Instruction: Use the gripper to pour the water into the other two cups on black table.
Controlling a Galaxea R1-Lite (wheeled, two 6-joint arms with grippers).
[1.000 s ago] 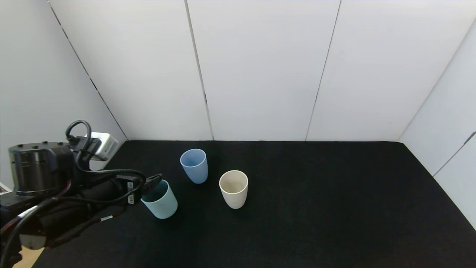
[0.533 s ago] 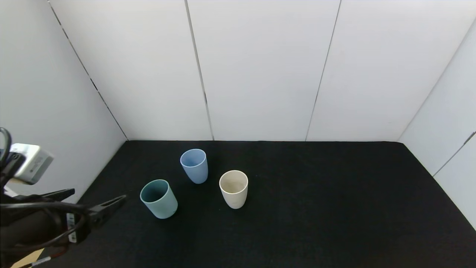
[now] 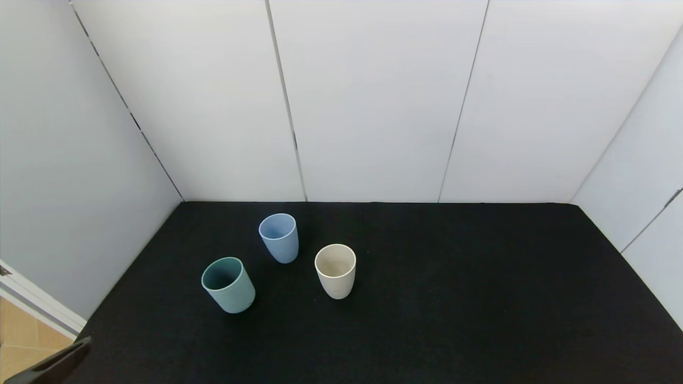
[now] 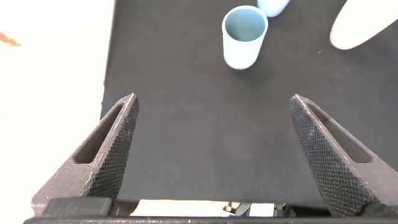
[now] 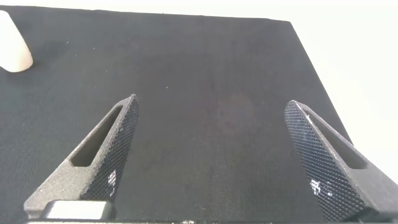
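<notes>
Three cups stand upright on the black table (image 3: 453, 298), left of its middle. The light blue cup (image 3: 279, 237) is farthest back, the cream-beige cup (image 3: 335, 270) is to its right and nearer, and the wider teal-green cup (image 3: 228, 285) is nearest on the left. My left gripper (image 4: 213, 98) is open and empty, drawn back over the table's near left corner, well short of the teal-green cup (image 4: 244, 36). In the head view only one of its fingers (image 3: 56, 365) shows, at the bottom left corner. My right gripper (image 5: 212, 101) is open and empty above bare table, out of the head view.
White wall panels close the table at the back and on both sides. The table's left edge (image 4: 107, 81) runs beside my left gripper, with light floor beyond. The cream-beige cup (image 5: 12, 43) shows far off in the right wrist view, and the table's far right edge (image 5: 311, 62) too.
My left gripper drew back, still open, from beside the teal-green cup to the near left, almost out of the head view. The teal-green cup stays upright; the other two cups have not moved.
</notes>
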